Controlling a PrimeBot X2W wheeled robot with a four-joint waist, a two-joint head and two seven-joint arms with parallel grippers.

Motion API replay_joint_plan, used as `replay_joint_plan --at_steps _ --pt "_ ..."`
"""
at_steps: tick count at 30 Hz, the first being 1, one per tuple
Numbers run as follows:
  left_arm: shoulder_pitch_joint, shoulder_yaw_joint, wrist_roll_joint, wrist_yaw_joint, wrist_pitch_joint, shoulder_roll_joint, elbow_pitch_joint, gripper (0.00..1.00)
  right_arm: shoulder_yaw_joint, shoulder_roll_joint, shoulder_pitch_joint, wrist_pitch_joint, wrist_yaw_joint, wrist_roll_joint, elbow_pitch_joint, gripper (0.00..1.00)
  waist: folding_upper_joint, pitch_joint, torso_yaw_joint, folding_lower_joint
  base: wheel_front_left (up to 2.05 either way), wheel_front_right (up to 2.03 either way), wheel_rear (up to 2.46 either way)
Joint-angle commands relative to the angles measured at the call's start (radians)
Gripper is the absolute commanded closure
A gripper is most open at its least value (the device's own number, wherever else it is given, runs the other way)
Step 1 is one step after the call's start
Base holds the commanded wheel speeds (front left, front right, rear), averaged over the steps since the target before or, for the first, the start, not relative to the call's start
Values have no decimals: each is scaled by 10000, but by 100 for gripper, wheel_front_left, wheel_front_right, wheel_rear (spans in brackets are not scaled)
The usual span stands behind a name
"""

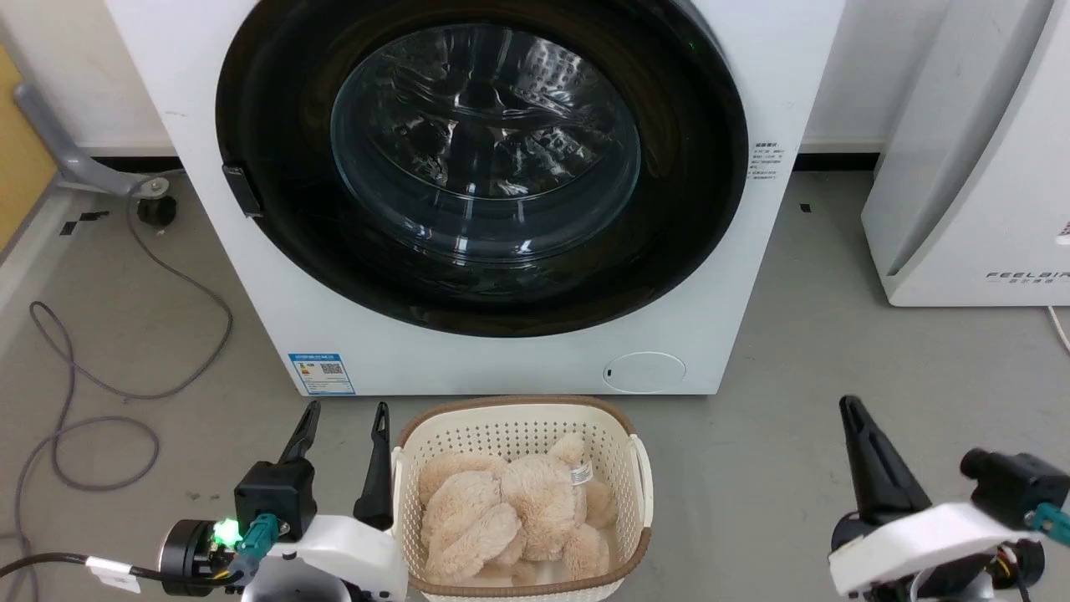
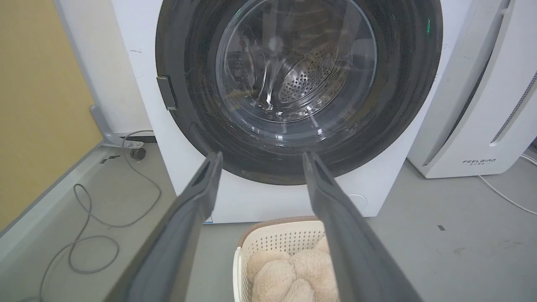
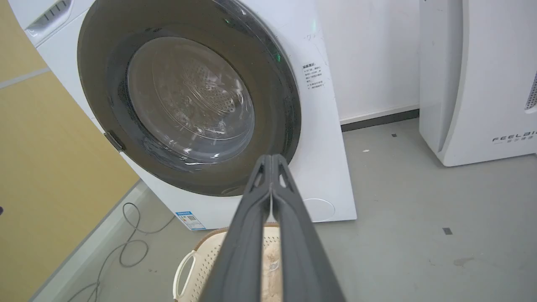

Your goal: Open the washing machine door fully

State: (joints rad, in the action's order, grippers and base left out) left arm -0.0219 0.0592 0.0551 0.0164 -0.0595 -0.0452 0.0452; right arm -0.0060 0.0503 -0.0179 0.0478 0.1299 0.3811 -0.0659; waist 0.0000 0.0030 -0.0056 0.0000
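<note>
The white washing machine [image 1: 267, 276] [image 2: 251, 201] [image 3: 323, 138] stands ahead on the floor. Its round glossy-black door [image 1: 276, 109] [image 2: 188, 63] [image 3: 277, 105] lies flat against the front, the glass bowl in the middle showing the steel drum behind it. A small dark latch tab [image 1: 242, 191] [image 2: 167, 92] [image 3: 113, 141] sits on the door's left edge. My left gripper [image 1: 346, 410] [image 2: 260, 159] is open at the lower left, well short of the machine. My right gripper [image 1: 854, 410] [image 3: 272, 158] is shut on nothing at the lower right.
A cream laundry basket [image 1: 619, 426] [image 2: 272, 235] [image 3: 197, 260] with a beige plush toy [image 1: 518, 510] stands between my grippers, just before the machine. A white slanted appliance [image 1: 970, 167] stands to the right. Grey cable [image 1: 109, 401] loops over the floor at left.
</note>
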Motion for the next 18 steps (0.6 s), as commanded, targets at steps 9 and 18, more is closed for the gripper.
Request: replay_joint_plan --at_steps 9,18 --pt "-362 241 181 183 -263 -18 4 0 -419 109 -1206 51 4 2389 -463 100 0 318 0 0 0 0 0" --pt "-686 434 221 293 -457 -21 -127 0 -502 819 -2904 121 4 4109 -1367 100 0 816 61 0 0 0 0"
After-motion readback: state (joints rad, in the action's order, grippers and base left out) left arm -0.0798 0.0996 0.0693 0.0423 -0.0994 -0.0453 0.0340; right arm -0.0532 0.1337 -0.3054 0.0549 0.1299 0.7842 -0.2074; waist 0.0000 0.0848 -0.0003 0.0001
